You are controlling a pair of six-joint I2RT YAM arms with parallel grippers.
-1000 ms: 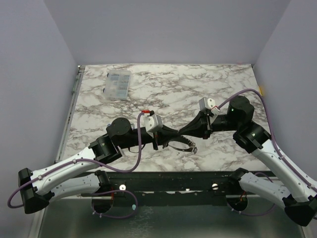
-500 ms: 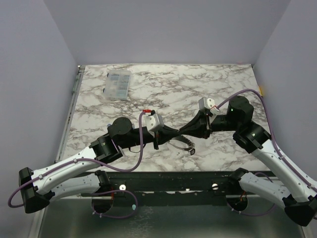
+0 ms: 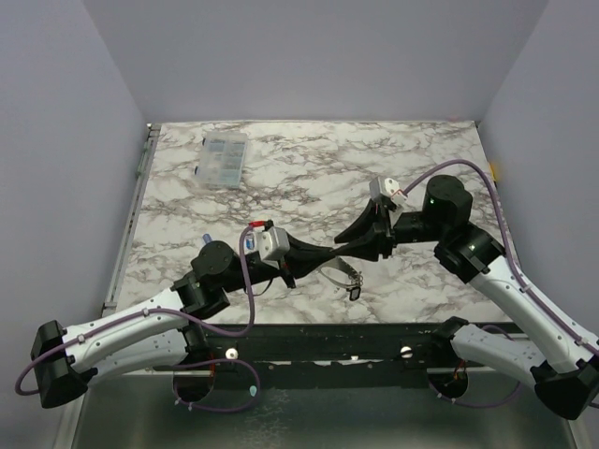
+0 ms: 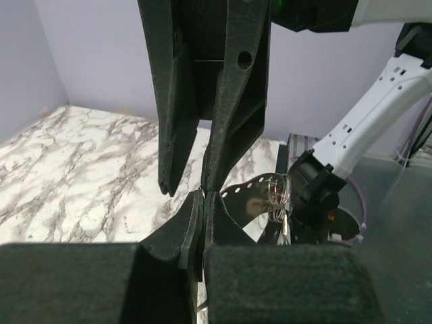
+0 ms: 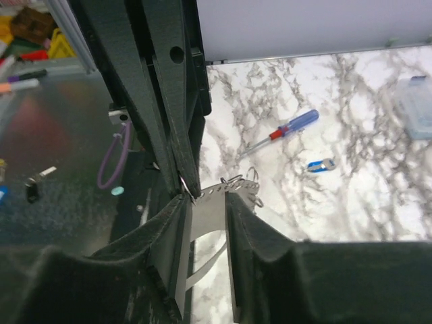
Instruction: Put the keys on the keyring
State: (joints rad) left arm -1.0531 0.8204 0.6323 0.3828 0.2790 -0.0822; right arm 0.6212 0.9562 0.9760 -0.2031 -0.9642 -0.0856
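The keyring (image 3: 335,274) is a pale band with punched holes, held off the table between the two grippers. My left gripper (image 3: 329,253) is shut and pinches a thin metal ring at the band's end (image 5: 186,187). In the left wrist view its fingers (image 4: 204,200) are pressed together. The band (image 4: 251,186) carries small metal rings (image 4: 278,192) and a hanging key (image 3: 356,292). My right gripper (image 5: 206,197) is open, with the band (image 5: 214,202) outside its fingers. A blue-headed key (image 5: 320,165) lies on the table.
A screwdriver with a blue and red handle (image 5: 283,131) lies on the marble near the blue key. A clear plastic box (image 3: 225,157) stands at the far left of the table. The table's near edge is a dark rail (image 3: 328,341).
Both grippers have barely moved, keeping the keyring between them. The hanging key has shifted nearer with the band. The right gripper's fingers look more spread.
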